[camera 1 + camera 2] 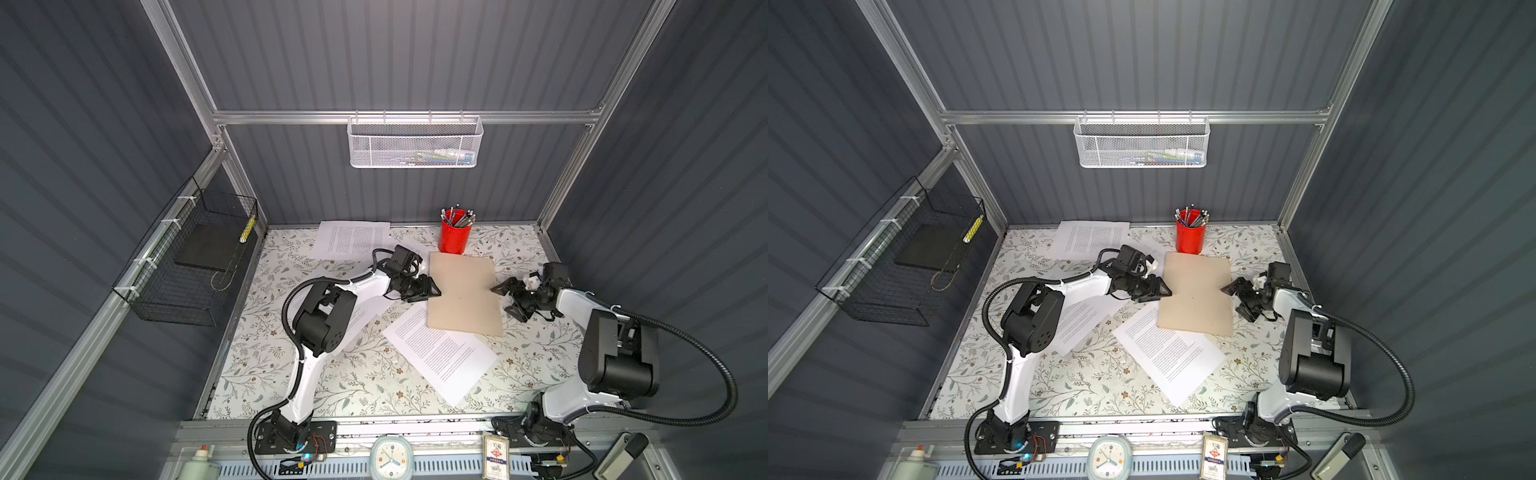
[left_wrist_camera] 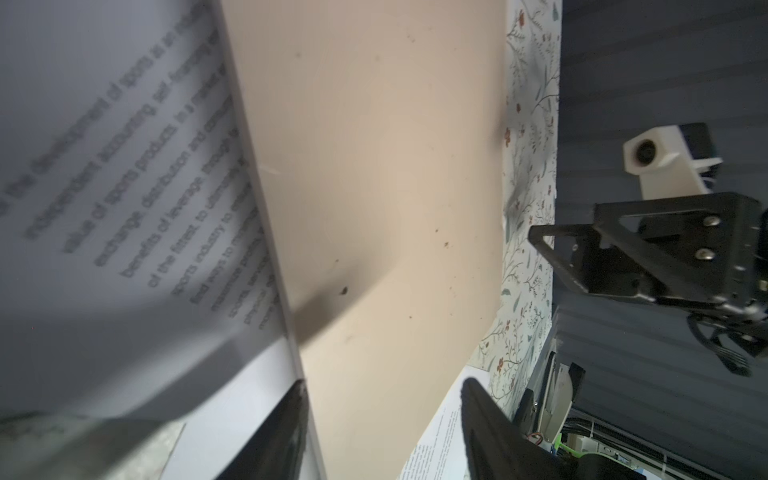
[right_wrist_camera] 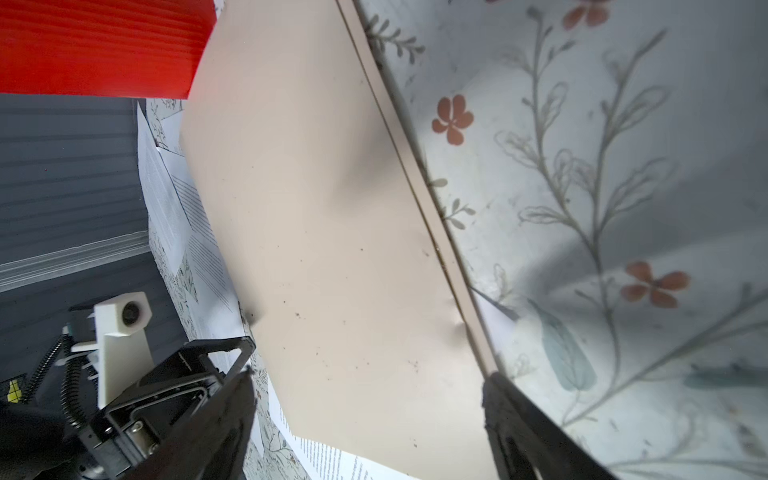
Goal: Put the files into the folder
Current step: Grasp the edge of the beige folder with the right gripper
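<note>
The tan folder [image 1: 463, 295] lies closed and flat in the middle of the table, also seen as the folder [image 2: 374, 187] and the folder [image 3: 332, 208] in the wrist views. My left gripper [image 1: 434, 291] is open at its left edge, its fingertips [image 2: 291, 415] low over that edge beside a printed sheet [image 2: 104, 166]. My right gripper [image 1: 496, 289] stands open at the folder's right edge, one of its fingertips [image 3: 505, 399] against the layered edge. Files lie loose: one sheet [image 1: 353, 241] at the back, one sheet [image 1: 440, 357] partly under the folder's front, one sheet [image 1: 365, 316] beneath my left arm.
A red cup of pens [image 1: 455, 235] stands just behind the folder. A black wire basket [image 1: 166, 299] holding a flat black slab [image 1: 208, 249] hangs on the left wall. A white mesh basket [image 1: 415, 141] hangs on the back rail. A clock [image 1: 390, 457] sits at the front.
</note>
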`<move>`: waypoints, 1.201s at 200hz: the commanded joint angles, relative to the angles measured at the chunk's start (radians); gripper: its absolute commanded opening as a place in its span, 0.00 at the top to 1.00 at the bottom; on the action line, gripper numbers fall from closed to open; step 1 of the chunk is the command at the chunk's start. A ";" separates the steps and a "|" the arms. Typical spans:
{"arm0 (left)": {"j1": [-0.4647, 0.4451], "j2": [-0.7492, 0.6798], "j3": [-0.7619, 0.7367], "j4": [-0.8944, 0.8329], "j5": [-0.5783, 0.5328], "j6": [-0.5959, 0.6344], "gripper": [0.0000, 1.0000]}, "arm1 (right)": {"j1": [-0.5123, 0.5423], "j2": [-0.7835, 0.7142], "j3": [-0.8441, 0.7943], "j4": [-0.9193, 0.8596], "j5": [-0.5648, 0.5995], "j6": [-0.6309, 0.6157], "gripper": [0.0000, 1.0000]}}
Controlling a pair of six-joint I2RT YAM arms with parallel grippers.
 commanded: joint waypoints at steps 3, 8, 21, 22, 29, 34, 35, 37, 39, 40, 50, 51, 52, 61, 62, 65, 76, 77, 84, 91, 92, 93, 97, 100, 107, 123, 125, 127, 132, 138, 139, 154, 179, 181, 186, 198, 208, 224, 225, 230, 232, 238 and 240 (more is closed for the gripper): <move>-0.006 0.019 0.023 -0.059 -0.031 0.025 0.44 | 0.000 -0.007 -0.003 -0.002 0.027 -0.013 0.13; -0.006 0.023 0.025 -0.061 -0.029 0.025 0.45 | 0.000 -0.007 -0.004 -0.001 0.027 -0.013 0.13; -0.005 0.033 0.030 -0.066 -0.030 0.024 0.51 | 0.001 -0.010 -0.002 0.003 0.027 -0.010 0.14; -0.005 0.034 0.031 -0.067 -0.030 0.024 0.51 | 0.001 -0.010 -0.002 0.003 0.027 -0.010 0.14; -0.004 0.038 0.032 -0.066 -0.031 0.019 0.53 | 0.003 -0.011 -0.002 0.005 0.028 -0.009 0.14; -0.004 0.042 0.033 -0.067 -0.033 0.017 0.55 | 0.003 -0.014 -0.001 0.005 0.029 -0.009 0.14; -0.004 0.042 0.034 -0.066 -0.033 0.017 0.55 | 0.003 -0.014 -0.001 0.004 0.029 -0.009 0.14; -0.004 0.043 0.034 -0.067 -0.033 0.016 0.56 | 0.003 -0.015 -0.001 0.004 0.028 -0.009 0.14; -0.004 0.044 0.035 -0.068 -0.033 0.016 0.57 | 0.003 -0.016 -0.001 0.004 0.028 -0.010 0.14; -0.004 0.045 0.035 -0.068 -0.034 0.015 0.57 | 0.002 -0.016 -0.001 0.004 0.028 -0.010 0.14; -0.003 0.051 0.039 -0.071 -0.037 0.011 0.62 | 0.003 -0.021 0.001 0.005 0.033 -0.011 0.14; -0.003 0.052 0.039 -0.071 -0.038 0.011 0.62 | 0.002 -0.021 0.001 0.004 0.033 -0.011 0.14; -0.003 0.052 0.039 -0.071 -0.038 0.011 0.63 | 0.002 -0.021 0.002 0.004 0.033 -0.011 0.14; -0.004 0.057 0.039 -0.072 -0.044 0.006 0.66 | 0.003 -0.020 0.005 0.006 0.034 -0.011 0.14; -0.004 0.058 0.039 -0.072 -0.044 0.005 0.66 | 0.004 -0.020 0.005 0.006 0.034 -0.012 0.14; -0.004 0.059 0.040 -0.071 -0.046 0.003 0.68 | 0.002 -0.019 0.006 0.006 0.035 -0.013 0.14; -0.004 0.067 0.045 -0.072 -0.046 -0.003 0.73 | 0.002 -0.014 0.008 0.009 0.034 -0.011 0.14; -0.004 0.068 0.045 -0.071 -0.046 -0.003 0.74 | 0.002 -0.014 0.009 0.010 0.033 -0.011 0.14; -0.004 0.073 0.048 -0.070 -0.045 -0.006 0.76 | 0.004 -0.009 0.012 0.013 0.030 -0.009 0.14; -0.003 0.075 0.048 -0.072 -0.047 -0.008 0.78 | 0.003 -0.005 0.015 0.014 0.030 -0.009 0.14; -0.004 0.075 0.048 -0.073 -0.048 -0.008 0.78 | 0.003 -0.005 0.016 0.014 0.030 -0.009 0.14; -0.004 0.075 0.048 -0.072 -0.049 -0.007 0.79 | 0.003 -0.004 0.016 0.014 0.030 -0.010 0.14; -0.004 0.076 0.047 -0.073 -0.051 -0.007 0.80 | 0.003 -0.002 0.017 0.015 0.032 -0.009 0.14; -0.004 0.077 0.047 -0.074 -0.056 -0.007 0.81 | 0.003 0.000 0.018 0.018 0.033 -0.008 0.14; -0.004 0.078 0.044 -0.078 -0.065 -0.006 0.83 | 0.003 0.004 0.019 0.022 0.036 -0.005 0.14; -0.002 0.085 0.039 -0.082 -0.070 -0.003 0.86 | 0.005 0.022 0.031 0.031 0.035 0.000 0.14; -0.002 0.086 0.038 -0.083 -0.072 -0.003 0.86 | 0.005 0.023 0.033 0.031 0.034 0.001 0.14; -0.002 0.088 0.039 -0.086 -0.074 -0.003 0.87 | 0.007 0.027 0.036 0.032 0.033 0.001 0.14; -0.001 0.090 0.038 -0.089 -0.076 -0.004 0.88 | 0.009 0.036 0.043 0.032 0.034 0.000 0.14; 0.000 0.092 0.035 -0.090 -0.075 -0.003 0.89 | 0.014 0.046 0.051 0.032 0.037 -0.004 0.14; 0.001 0.092 0.033 -0.089 -0.076 -0.003 0.89 | 0.015 0.047 0.052 0.032 0.038 -0.004 0.14; 0.006 0.093 0.019 -0.088 -0.081 -0.005 0.91 | 0.026 0.077 0.075 0.029 0.050 -0.014 0.13; 0.013 0.102 0.007 -0.086 -0.079 -0.006 0.93 | 0.036 0.134 0.102 0.035 0.049 -0.016 0.13; 0.013 0.104 0.007 -0.086 -0.077 -0.006 0.93 | 0.038 0.138 0.103 0.036 0.049 -0.016 0.13; 0.014 0.105 0.005 -0.085 -0.077 -0.006 0.94 | 0.040 0.147 0.104 0.040 0.049 -0.016 0.12; 0.017 0.108 -0.001 -0.083 -0.079 -0.006 0.96 | 0.046 0.163 0.111 0.047 0.054 -0.016 0.12; 0.020 0.110 -0.005 -0.082 -0.080 -0.007 0.96 | 0.048 0.175 0.114 0.047 0.054 -0.019 0.12; 0.024 0.121 -0.006 -0.082 -0.075 -0.005 0.96 | 0.054 0.187 0.117 0.044 0.060 -0.027 0.11; 0.024 0.122 -0.006 -0.081 -0.075 -0.006 0.96 | 0.053 0.187 0.118 0.044 0.060 -0.029 0.11; 0.025 0.126 -0.004 -0.079 -0.070 -0.006 0.96 | 0.055 0.190 0.117 0.044 0.061 -0.030 0.11; 0.025 0.128 -0.003 -0.079 -0.069 -0.006 0.96 | 0.055 0.190 0.116 0.044 0.060 -0.031 0.11; 0.025 0.132 -0.001 -0.078 -0.064 -0.007 0.96 | 0.056 0.192 0.114 0.048 0.054 -0.031 0.11; 0.025 0.134 0.000 -0.079 -0.064 -0.006 0.96 | 0.056 0.193 0.113 0.050 0.051 -0.031 0.11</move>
